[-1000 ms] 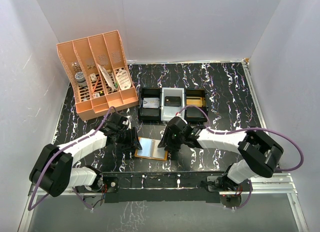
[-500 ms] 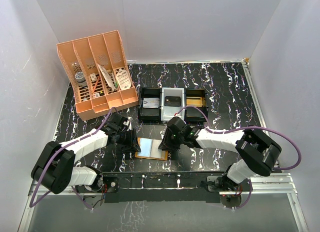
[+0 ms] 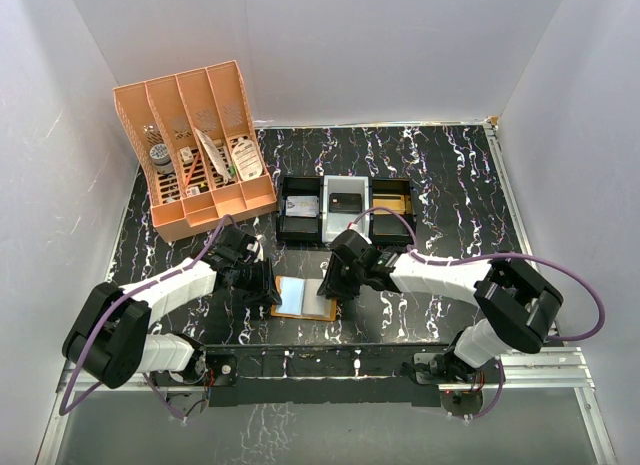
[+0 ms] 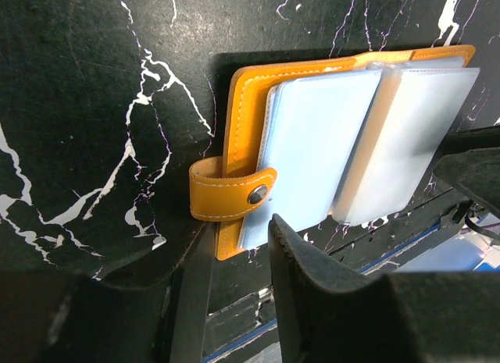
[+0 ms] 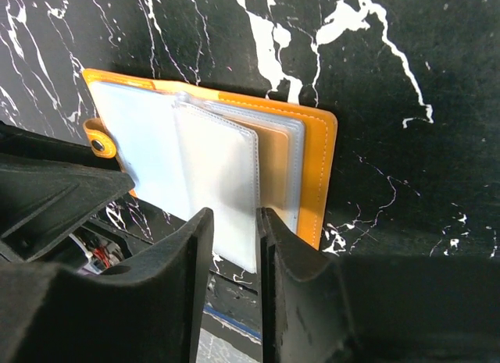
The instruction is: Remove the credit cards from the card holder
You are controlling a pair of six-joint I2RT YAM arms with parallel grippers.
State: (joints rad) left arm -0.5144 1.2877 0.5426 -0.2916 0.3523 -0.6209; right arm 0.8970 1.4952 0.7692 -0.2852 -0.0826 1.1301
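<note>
The orange card holder [image 3: 301, 298] is seen lying open and flat on the black marbled table [image 3: 450, 185], close to its near edge, between the two wrists. Its snap strap [image 4: 233, 193] is folded over the left cover's edge. Pale blue-white plastic leaves [image 4: 312, 144] are fanned from the spine, and cards cannot be told apart from their sleeves.

The left gripper [image 4: 239, 232] is set at the strap-side corner, its fingers narrowly parted with the cover's edge between them; whether that edge is pinched cannot be told. The right gripper [image 5: 234, 216] is placed astride one raised leaf, with a finger close on either side, but a firm pinch cannot be made out.

Behind the card holder a black three-compartment tray [image 3: 295, 237] is seen, and an orange slotted desk organizer [image 3: 195, 155] is seen farther back on the left.
</note>
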